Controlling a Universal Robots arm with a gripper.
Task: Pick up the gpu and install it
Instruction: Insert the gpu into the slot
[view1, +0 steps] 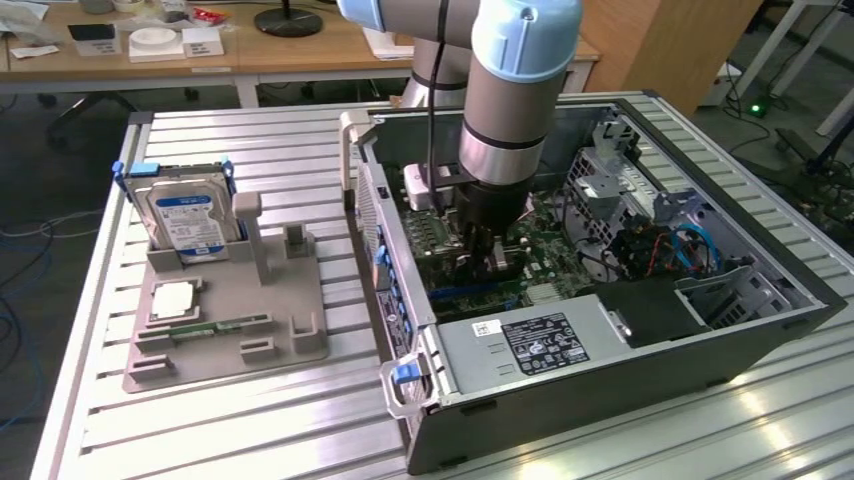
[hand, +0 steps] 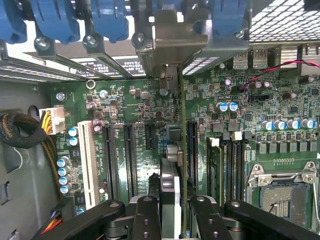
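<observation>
Claw (hand: 172, 212) clamped on gpu (hand: 173, 155) (held edge-on), low over motherboard (hand: 125, 102) slots inside open case (view1: 601, 395).

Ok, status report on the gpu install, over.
Gripper shut on the gpu, inside the computer case. Card upright over the motherboard's expansion slots, bracket at the case wall. Seated or not, cannot tell. No obstruction seen.
</observation>
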